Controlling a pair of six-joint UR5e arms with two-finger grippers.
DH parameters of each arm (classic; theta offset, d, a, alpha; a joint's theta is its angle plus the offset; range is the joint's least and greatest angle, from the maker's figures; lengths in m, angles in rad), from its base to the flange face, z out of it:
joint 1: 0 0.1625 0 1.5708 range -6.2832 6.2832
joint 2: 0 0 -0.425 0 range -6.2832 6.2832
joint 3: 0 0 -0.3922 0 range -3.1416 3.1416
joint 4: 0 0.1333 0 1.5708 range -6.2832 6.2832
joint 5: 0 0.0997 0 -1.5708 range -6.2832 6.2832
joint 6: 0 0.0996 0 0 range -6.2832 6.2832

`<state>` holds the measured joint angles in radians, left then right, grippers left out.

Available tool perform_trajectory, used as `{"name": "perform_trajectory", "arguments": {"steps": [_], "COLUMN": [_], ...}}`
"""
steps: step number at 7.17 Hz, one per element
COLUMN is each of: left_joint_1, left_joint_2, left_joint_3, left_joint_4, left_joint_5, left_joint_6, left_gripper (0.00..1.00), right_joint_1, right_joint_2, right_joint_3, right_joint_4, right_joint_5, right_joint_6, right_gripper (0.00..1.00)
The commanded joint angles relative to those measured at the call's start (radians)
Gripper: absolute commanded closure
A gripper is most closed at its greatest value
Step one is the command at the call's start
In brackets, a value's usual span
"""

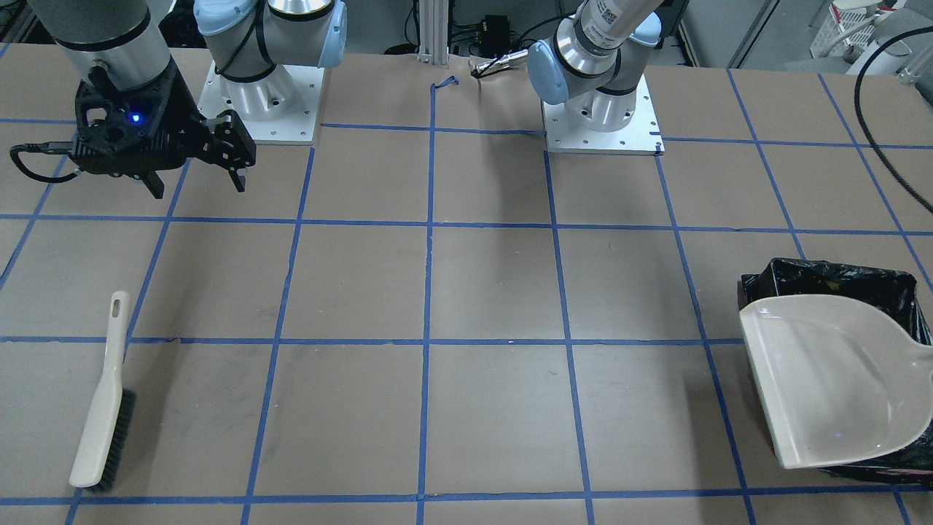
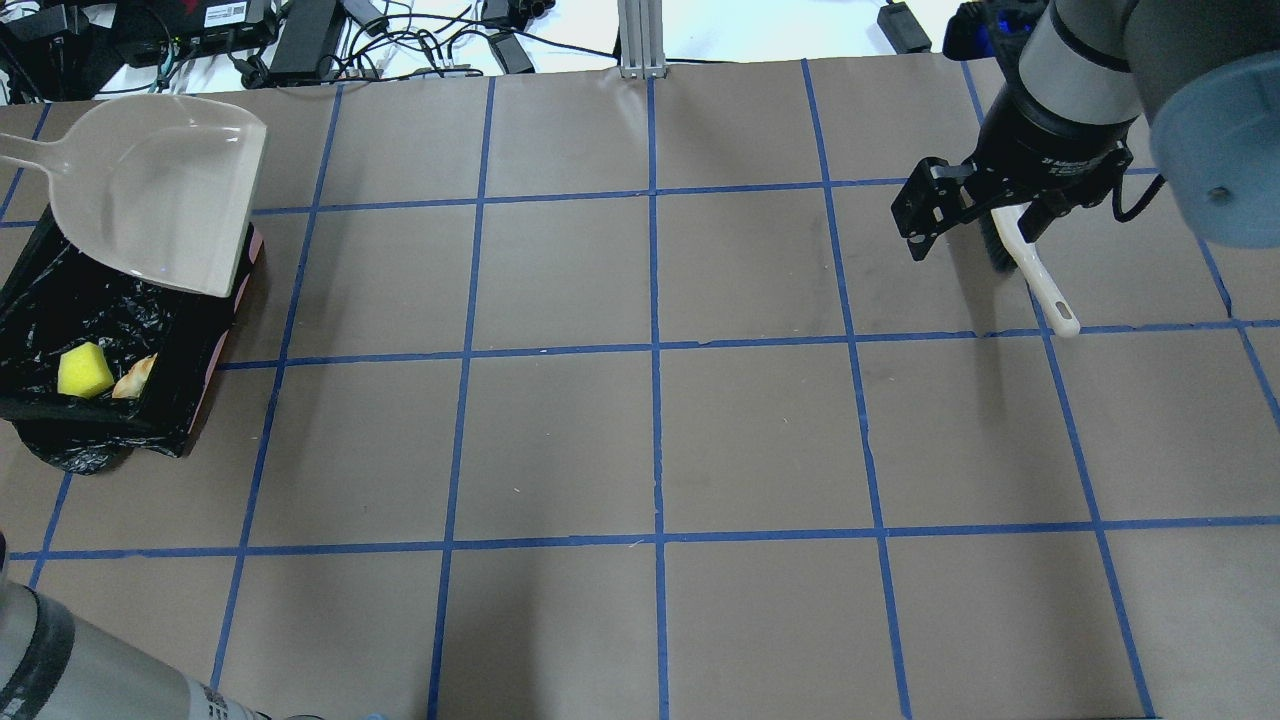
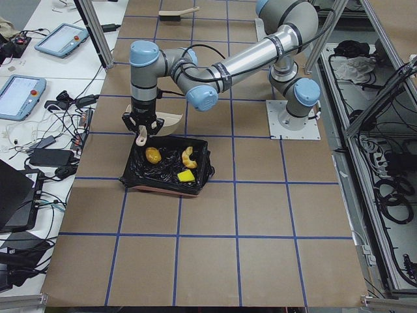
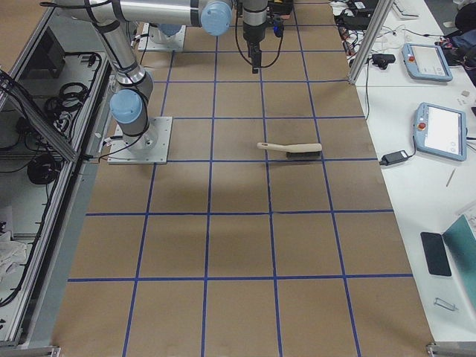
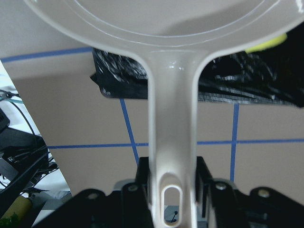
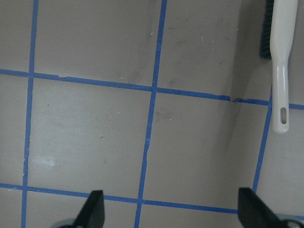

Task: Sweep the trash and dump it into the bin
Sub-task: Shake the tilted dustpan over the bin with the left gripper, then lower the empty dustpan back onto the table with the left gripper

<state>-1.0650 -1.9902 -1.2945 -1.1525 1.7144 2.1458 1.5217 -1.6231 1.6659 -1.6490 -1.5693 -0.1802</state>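
Half the bin (image 1: 824, 277) beneath dustpan (image 1: 831, 379)

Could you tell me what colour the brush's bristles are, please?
The bristles are black, on a beige brush; the exterior front-facing view shows them best.

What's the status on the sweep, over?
Left gripper shut on beige dustpan, held over black-lined bin. Right gripper open, beige dark-bristled brush lying on table. Yellow sponge block, pale rind slice, golden-brown potato in bin. No obstruction seen.
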Motion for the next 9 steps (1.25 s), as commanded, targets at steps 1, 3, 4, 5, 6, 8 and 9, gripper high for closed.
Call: {"name": "perform_trajectory", "arguments": {"steps": [1, 3, 4, 5, 6, 8, 9], "left_joint_1": [-0.100, -0.177, -0.188, -0.213, -0.237, -0.273, -0.277], "left_joint_2": [-0.053, -0.087, -0.110, -0.125, -0.154, -0.176, -0.189], "left_joint_3": [-0.005, -0.012, -0.020, -0.023, -0.026, -0.042, -0.046], "left_joint_4": [-0.056, -0.117, -0.119, -0.116, -0.105, -0.070, -0.055], "left_joint_5": [-0.080, -0.101, -0.101, -0.102, -0.098, -0.102, -0.101], "left_joint_6": [-0.169, -0.176, -0.178, -0.208, -0.240, -0.236, -0.256], "left_gripper": [1.00, 1.00, 1.00, 1.00, 1.00, 1.00, 1.00], "right_joint_1": [0.000, 0.000, 0.000, 0.000, -0.002, 0.000, -0.002], "right_joint_2": [-0.001, 0.000, 0.000, 0.000, 0.000, 0.000, 0.000], "right_joint_3": [0.000, 0.002, 0.002, 0.002, 0.003, 0.003, 0.003], "right_joint_4": [0.000, 0.008, 0.009, 0.011, 0.011, 0.011, 0.011], "right_joint_5": [0.000, -0.017, -0.018, -0.020, -0.020, -0.020, -0.021], "right_joint_6": [0.001, 0.001, 0.002, 0.002, 0.002, 0.002, 0.002], "right_gripper": [0.00, 0.00, 0.00, 0.00, 0.00, 0.00, 0.00]}}
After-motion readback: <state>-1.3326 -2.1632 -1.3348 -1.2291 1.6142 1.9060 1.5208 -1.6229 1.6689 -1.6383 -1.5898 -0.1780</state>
